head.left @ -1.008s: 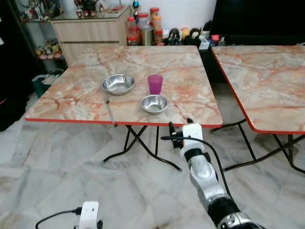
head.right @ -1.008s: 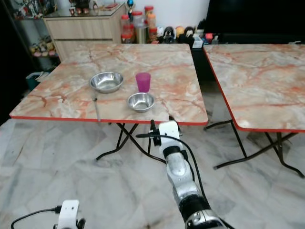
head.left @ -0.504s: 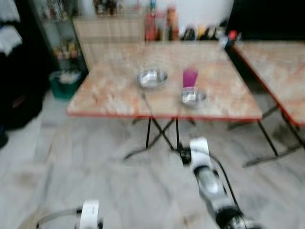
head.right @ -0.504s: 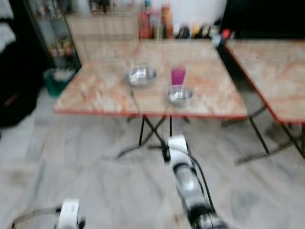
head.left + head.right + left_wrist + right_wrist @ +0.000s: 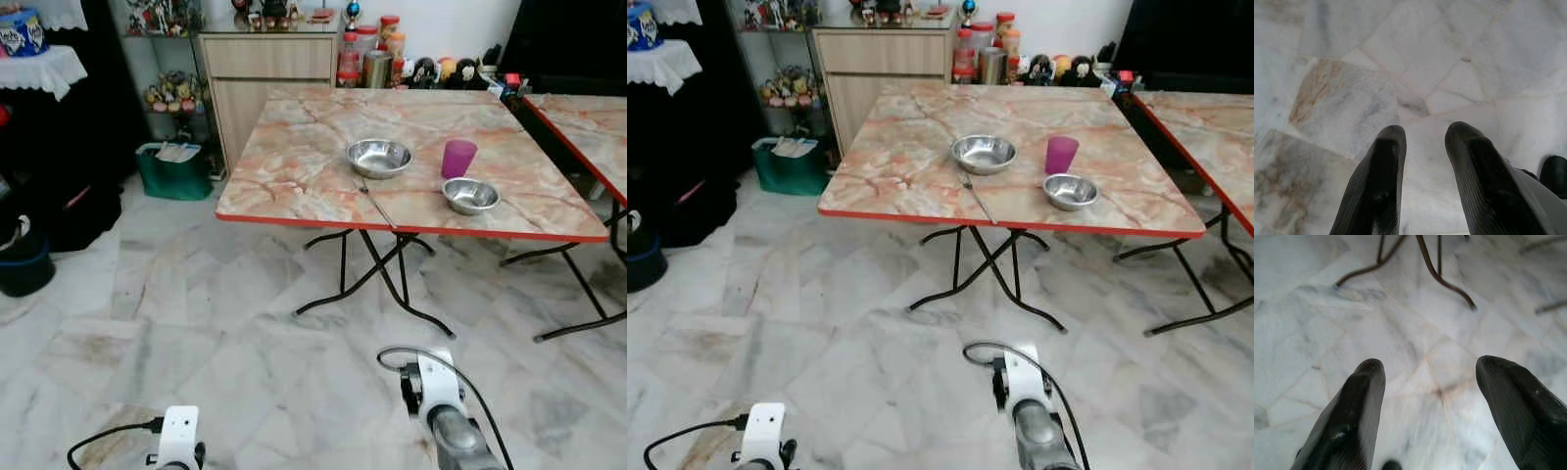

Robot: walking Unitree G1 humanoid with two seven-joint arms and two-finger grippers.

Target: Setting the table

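Note:
On the marble-patterned folding table [image 5: 294, 186] stand a large steel bowl [image 5: 379, 157], a purple cup [image 5: 458, 158] and a small steel bowl [image 5: 470, 195]. A thin metal utensil [image 5: 377, 204] lies by the large bowl, reaching toward the table's front edge. The table is some way ahead of me, to the right. Both arms hang low over the floor, the left wrist [image 5: 179, 438] and the right wrist [image 5: 431, 384] far from the table. My left gripper [image 5: 1425, 134] is open with a narrow gap and holds nothing. My right gripper [image 5: 1430, 367] is wide open over the floor tiles.
A second table's edge [image 5: 578, 127] lies at the far right. A wooden cabinet [image 5: 269, 73] with jars stands behind the table. A green bin [image 5: 174, 168], a dark shelf and a dark bucket [image 5: 22, 264] line the left side. Marble floor [image 5: 196, 333] stretches between me and the table.
The camera has backed away and swung left, so the table now looks farther off and to the right. My right arm has dropped from near the table edge to low over the floor.

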